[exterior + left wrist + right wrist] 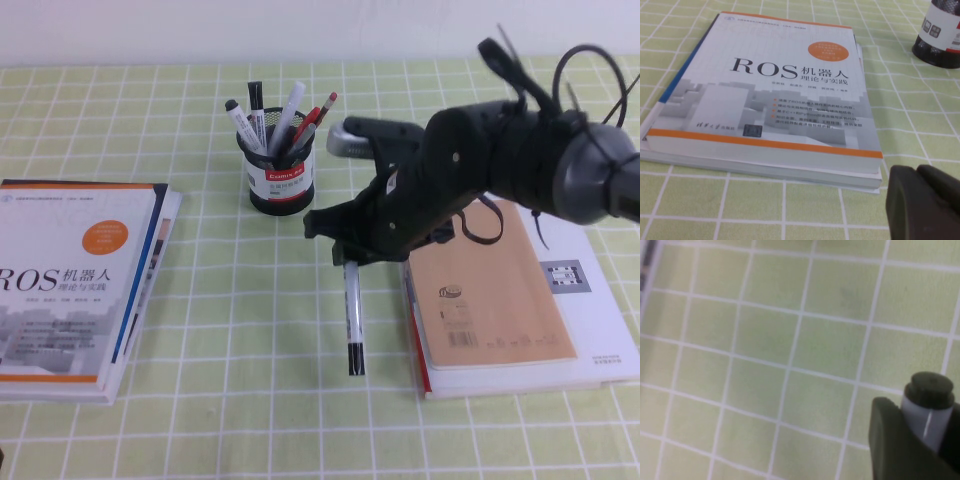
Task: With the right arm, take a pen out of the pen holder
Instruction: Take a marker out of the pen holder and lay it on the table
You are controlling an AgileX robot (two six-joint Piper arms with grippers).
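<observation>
Nearest you, at the bench's near left corner, lay the book (pixel 70 285) with the grey and orange cover, resting on a slightly wider one beneath it. You had the checked green cloth (pixel 250 420) spread over the whole bench.

Your right gripper (pixel 350 250) hung over the middle of the bench, reaching in from the right edge. It was closed narrowly on the pen (pixel 353 315). In the right wrist view you could see the pale barrel and dark end of that pen (pixel 929 405) pinched between the dark fingers (pixel 892 440). The pen was clear of the pen holder (pixel 280 170), its long barrel running from the gripper toward the near edge and ending in a black cap. Whether that end touched the cloth you could not tell.

The pen holder, a black mesh cup with a red and white label, stood toward the far edge near the middle, just beyond the gripper. It had several pens and markers in it, leaning apart.

A tan notebook (pixel 495 300) lay on a white book (pixel 605 330) along the right edge, partly under your right arm.

Your left gripper (pixel 922 202) showed only in its own wrist view, close to a corner of the book (pixel 785 95). You could not tell whether it was wide or narrow.
</observation>
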